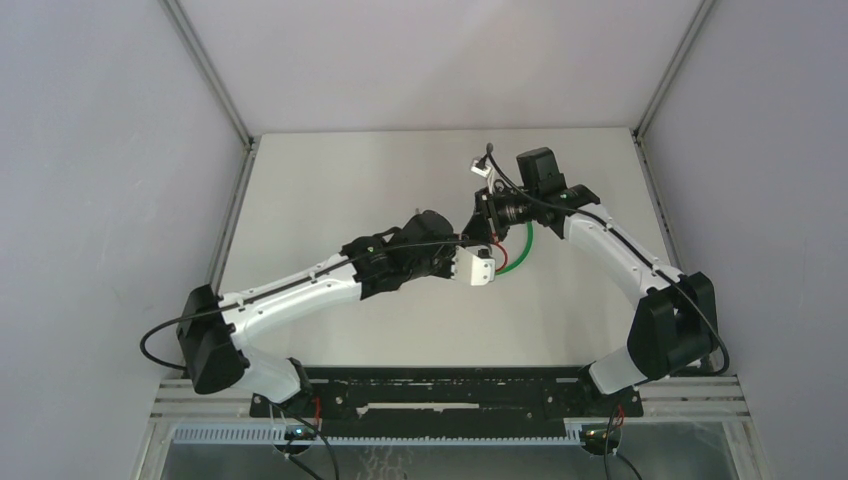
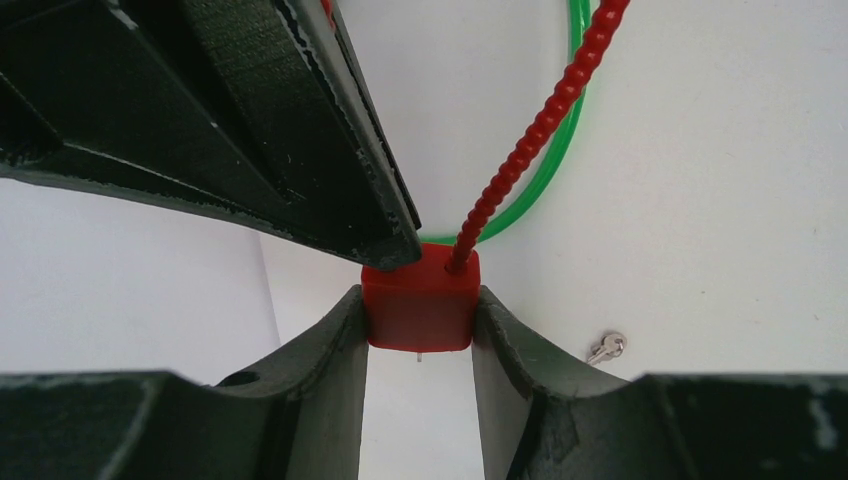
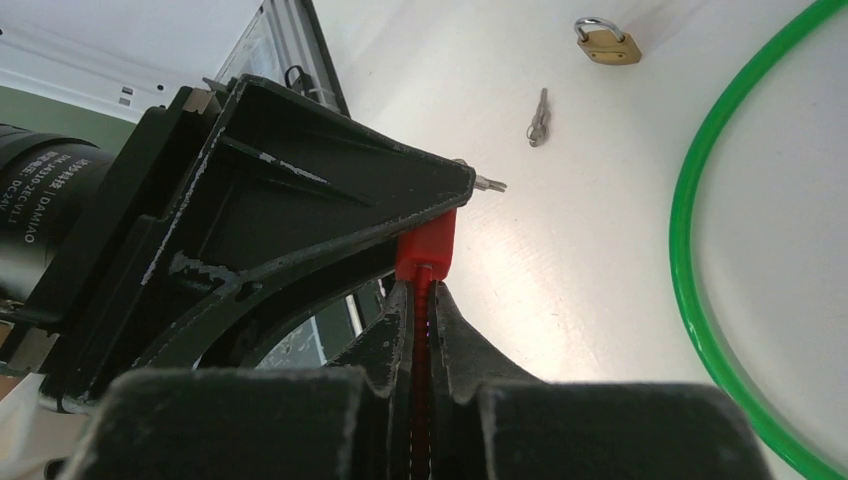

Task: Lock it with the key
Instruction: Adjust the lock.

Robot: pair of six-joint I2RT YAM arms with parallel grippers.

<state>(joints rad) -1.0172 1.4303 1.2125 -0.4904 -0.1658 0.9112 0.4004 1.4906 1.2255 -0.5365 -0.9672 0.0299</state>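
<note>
A red lock body (image 2: 420,305) is clamped between the fingers of my left gripper (image 2: 420,312), held above the table. Its red ribbed cable (image 2: 540,125) rises from the top of the body. My right gripper (image 3: 421,292) is shut on that cable just behind the lock body (image 3: 430,245); one of its fingers (image 2: 300,130) crosses the upper left of the left wrist view. A small silver key (image 2: 606,347) lies loose on the table, also seen in the right wrist view (image 3: 539,118). In the top view both grippers (image 1: 478,245) (image 1: 488,215) meet mid-table.
A green cable loop (image 3: 690,250) lies on the table under and right of the grippers (image 1: 520,255). A small brass padlock (image 3: 606,42) rests beyond the key. Grey walls enclose the table on three sides.
</note>
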